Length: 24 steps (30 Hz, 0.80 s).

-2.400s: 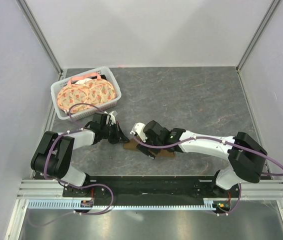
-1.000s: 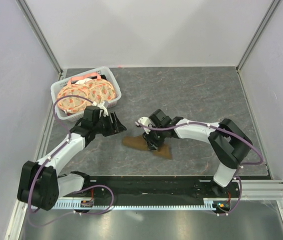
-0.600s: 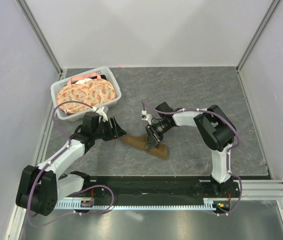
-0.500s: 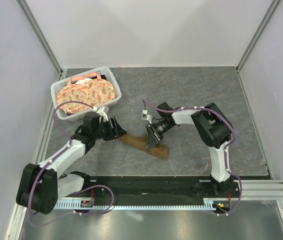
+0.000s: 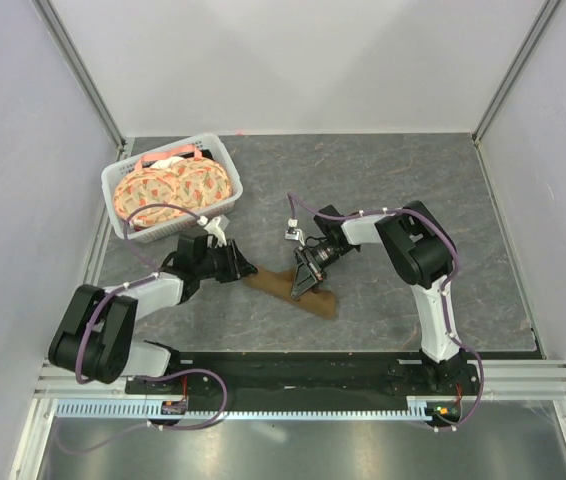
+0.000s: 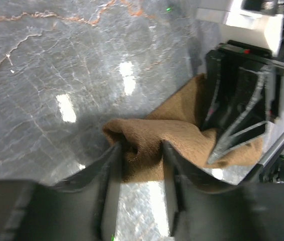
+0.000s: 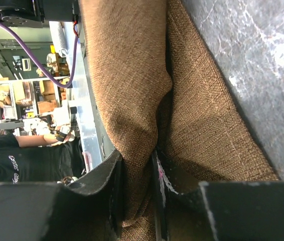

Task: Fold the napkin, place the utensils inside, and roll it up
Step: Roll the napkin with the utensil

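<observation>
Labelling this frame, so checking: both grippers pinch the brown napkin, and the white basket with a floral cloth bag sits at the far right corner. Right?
Not quite. The white basket with a floral cloth bag sits at the far left corner, not the right, as the top external view shows. The rest holds: the left gripper and the right gripper both pinch the brown napkin.

Layout on the counter (image 5: 393,200).
Centre: napkin (image 5: 318,302), between left end effector (image 5: 246,270) and right end effector (image 5: 299,289); behind, far left: basket (image 5: 123,178) holding a floral cloth bag.
</observation>
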Motion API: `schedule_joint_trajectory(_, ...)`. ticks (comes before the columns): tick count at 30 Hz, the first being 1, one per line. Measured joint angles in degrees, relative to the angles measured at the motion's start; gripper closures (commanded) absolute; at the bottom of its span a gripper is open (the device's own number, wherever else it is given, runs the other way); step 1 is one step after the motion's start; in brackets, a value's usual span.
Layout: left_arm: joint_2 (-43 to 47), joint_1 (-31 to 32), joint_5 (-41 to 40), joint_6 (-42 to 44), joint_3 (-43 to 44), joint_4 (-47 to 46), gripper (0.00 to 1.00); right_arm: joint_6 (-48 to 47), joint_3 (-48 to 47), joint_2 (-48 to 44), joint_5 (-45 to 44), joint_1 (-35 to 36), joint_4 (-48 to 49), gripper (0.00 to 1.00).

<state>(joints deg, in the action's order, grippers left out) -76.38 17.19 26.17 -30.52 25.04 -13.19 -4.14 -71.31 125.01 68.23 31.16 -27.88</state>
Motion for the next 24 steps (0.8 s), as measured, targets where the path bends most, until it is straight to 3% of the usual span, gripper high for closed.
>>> schedule_joint_trajectory(3,-3.9,0.1,0.9,0.4,0.0,-2.0,0.9,0.1,-0.2,0.0,-0.3,0.0,-0.5,0.59)
schedule_joint_trajectory(5,-5.2,0.1,1.2,0.4,0.2,-2.3,0.97,0.3,-0.2,-0.3,-0.6,0.0,-0.9,0.47)
schedule_joint_trajectory(7,-6.2,0.1,1.3,0.4,0.8,-2.3,0.98,1.0,-0.2,-1.5,-1.7,0.0,-1.6,0.29)
schedule_joint_trajectory(9,-7.5,0.2,1.4,0.5,2.4,-1.4,0.98,1.5,0.0,-4.2,-3.8,0.2,-2.5,0.22)
schedule_joint_trajectory(19,-11.8,0.2,2.0,0.7,9.2,5.9,0.98,0.5,8.0,-27.5,-34.1,2.4,-0.6,0.1)
schedule_joint_trajectory(24,-11.8,0.2,2.1,0.8,10.3,8.4,0.98,0.0,11.1,-33.6,-42.4,5.6,0.0,0.07)
